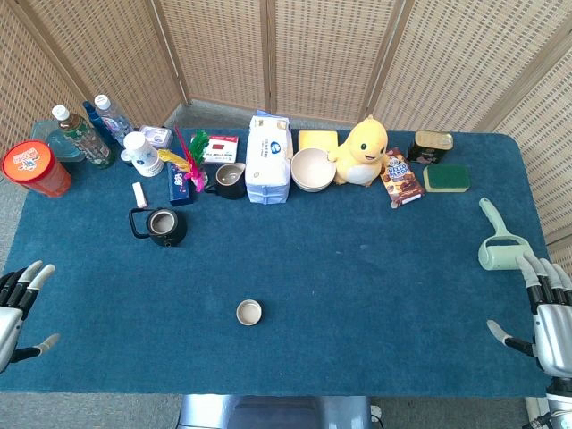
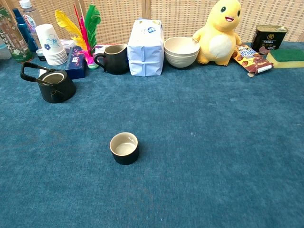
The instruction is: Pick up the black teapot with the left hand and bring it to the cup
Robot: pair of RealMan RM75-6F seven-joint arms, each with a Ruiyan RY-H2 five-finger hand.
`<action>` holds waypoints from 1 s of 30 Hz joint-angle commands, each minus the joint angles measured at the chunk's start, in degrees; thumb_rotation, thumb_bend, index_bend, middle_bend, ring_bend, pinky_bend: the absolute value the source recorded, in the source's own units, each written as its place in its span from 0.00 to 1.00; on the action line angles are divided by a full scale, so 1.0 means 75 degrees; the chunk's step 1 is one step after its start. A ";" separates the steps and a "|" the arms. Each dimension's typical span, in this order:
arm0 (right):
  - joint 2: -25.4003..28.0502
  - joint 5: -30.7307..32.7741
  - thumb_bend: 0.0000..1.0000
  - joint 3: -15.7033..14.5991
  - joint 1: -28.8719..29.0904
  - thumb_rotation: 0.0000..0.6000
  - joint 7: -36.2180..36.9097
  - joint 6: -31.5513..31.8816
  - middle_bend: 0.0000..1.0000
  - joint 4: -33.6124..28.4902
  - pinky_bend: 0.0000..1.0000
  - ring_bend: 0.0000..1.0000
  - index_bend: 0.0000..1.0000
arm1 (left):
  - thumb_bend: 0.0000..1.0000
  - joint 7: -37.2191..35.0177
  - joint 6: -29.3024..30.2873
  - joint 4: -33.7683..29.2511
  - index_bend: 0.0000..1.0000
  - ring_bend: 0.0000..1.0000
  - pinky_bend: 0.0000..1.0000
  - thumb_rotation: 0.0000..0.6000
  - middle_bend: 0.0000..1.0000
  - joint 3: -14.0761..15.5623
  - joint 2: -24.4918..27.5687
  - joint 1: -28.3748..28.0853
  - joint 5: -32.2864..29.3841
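Observation:
The black teapot (image 1: 163,224) (image 2: 52,84) stands lidless on the blue table, left of centre, with its handle pointing left. A small black cup (image 1: 248,312) (image 2: 124,148) with a pale inside sits nearer the front, right of the teapot. My left hand (image 1: 16,304) hovers at the table's left edge, fingers spread and empty, well away from the teapot. My right hand (image 1: 547,315) hangs at the right edge, also spread and empty. Neither hand shows in the chest view.
Along the back stand bottles (image 1: 82,136), paper cups (image 1: 141,153), a red tub (image 1: 34,168), feathers (image 2: 80,26), a black pitcher (image 2: 113,59), a tissue pack (image 1: 268,159), stacked bowls (image 1: 312,170), a yellow plush (image 1: 362,152), a tin (image 1: 430,146) and a sponge (image 1: 446,178). A lint roller (image 1: 497,239) lies near my right hand.

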 commanded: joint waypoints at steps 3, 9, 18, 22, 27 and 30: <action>0.0002 -0.0002 0.00 0.0003 -0.0004 1.00 0.0008 0.0009 0.00 -0.0001 0.00 0.00 0.00 | 0.00 0.0080 -0.0026 0.0064 0.04 0.00 0.05 1.00 0.00 -0.0073 -0.0076 -0.0004 -0.0170; 0.0012 0.0103 0.00 0.0042 0.0007 1.00 0.0054 -0.0031 0.00 0.0015 0.00 0.00 0.00 | 0.00 -0.0193 -0.0264 0.0668 0.03 0.00 0.05 1.00 0.00 -0.0248 -0.0302 -0.0322 -0.0101; -0.0003 0.0367 0.00 0.0136 0.0063 1.00 0.0055 -0.0176 0.00 0.0054 0.00 0.00 0.00 | 0.00 -0.1158 0.0106 0.4173 0.16 0.06 0.13 1.00 0.06 -0.0947 -0.2035 -0.1507 0.0823; -0.0078 0.0495 0.00 0.0135 0.0128 1.00 -0.0059 -0.0353 0.00 0.0120 0.00 0.00 0.00 | 0.00 -0.1398 0.0000 0.5949 0.16 0.06 0.14 1.00 0.06 -0.1037 -0.3018 -0.2234 0.1136; -0.0167 0.0644 0.00 0.0149 0.0204 1.00 -0.0173 -0.0534 0.00 0.0207 0.00 0.00 0.00 | 0.00 -0.1415 -0.0305 0.7455 0.16 0.05 0.14 1.00 0.05 -0.0967 -0.3868 -0.2854 0.1251; -0.0216 0.0780 0.00 0.0182 0.0250 1.00 -0.0228 -0.0642 0.00 0.0265 0.00 0.00 0.00 | 0.00 -0.1439 -0.0593 0.8048 0.14 0.05 0.14 1.00 0.02 -0.0952 -0.4241 -0.3215 0.1203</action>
